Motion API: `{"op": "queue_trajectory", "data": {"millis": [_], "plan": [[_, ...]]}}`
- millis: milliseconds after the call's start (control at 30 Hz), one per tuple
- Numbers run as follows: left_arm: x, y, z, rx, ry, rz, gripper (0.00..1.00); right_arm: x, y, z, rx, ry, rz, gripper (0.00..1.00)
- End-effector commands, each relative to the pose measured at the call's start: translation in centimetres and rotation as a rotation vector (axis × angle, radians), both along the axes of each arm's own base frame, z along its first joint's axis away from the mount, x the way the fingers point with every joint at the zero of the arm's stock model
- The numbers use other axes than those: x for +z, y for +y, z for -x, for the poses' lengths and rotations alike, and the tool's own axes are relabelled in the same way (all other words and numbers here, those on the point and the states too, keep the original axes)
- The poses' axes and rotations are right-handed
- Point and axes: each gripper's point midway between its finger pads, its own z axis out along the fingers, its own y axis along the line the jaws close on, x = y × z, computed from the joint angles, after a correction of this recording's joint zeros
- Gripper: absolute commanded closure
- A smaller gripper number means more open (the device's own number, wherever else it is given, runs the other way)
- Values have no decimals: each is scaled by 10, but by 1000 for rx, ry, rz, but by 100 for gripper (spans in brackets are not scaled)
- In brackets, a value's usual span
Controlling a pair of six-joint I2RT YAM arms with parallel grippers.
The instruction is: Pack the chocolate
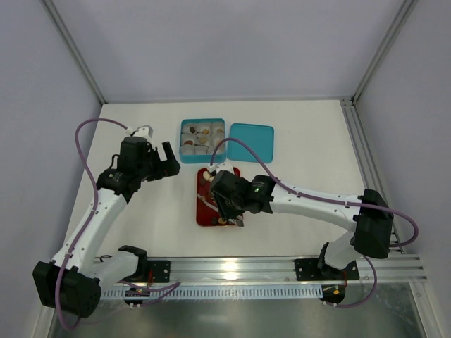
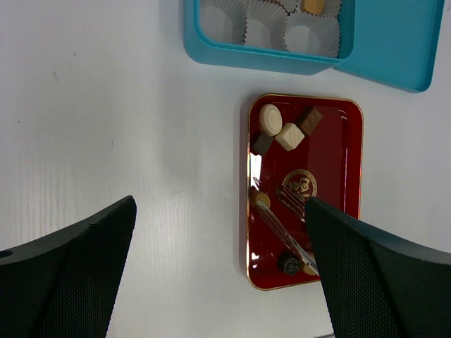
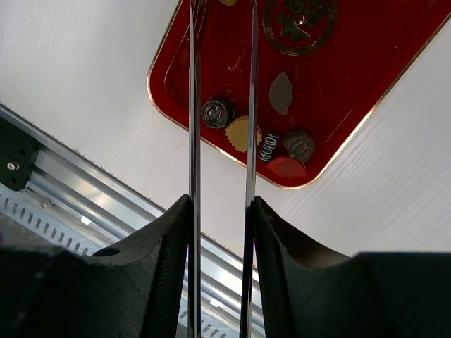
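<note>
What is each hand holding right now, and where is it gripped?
The right hand grips slim metal tweezers by both arms, partway along, tips over the red gold-rimmed tray. The left hand is open and empty.

Top view: right arm (image 1: 317, 201) covers most of red tray (image 1: 201, 215), hiding what lies under it; chocolate (image 1: 200, 139) in blue box (image 1: 181, 151) too small to tell by kind. Left wrist view: box cut off at top, lid (image 2: 394, 42) at top & right; left gripper (image 2: 220, 203) jaws run off btm & sides. Right wrist view: tweezers (image 3: 194, 105) tips pass top edge; tray cut off top & right.
</note>
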Motion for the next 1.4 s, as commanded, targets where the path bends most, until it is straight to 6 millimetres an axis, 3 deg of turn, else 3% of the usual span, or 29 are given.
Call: {"op": "queue_trajectory", "data": {"millis": [0,600,1367], "plan": [[1,2,-1,5,-8,-4,0,7,15,-3,3,-15,-47,59],[1,2,0,3,-10,-3,0,-3,17,-3,8,0,-21,63],[2,2,0,3,-12,1,0,-11,17,-10,-14,-10,-9,59]]}}
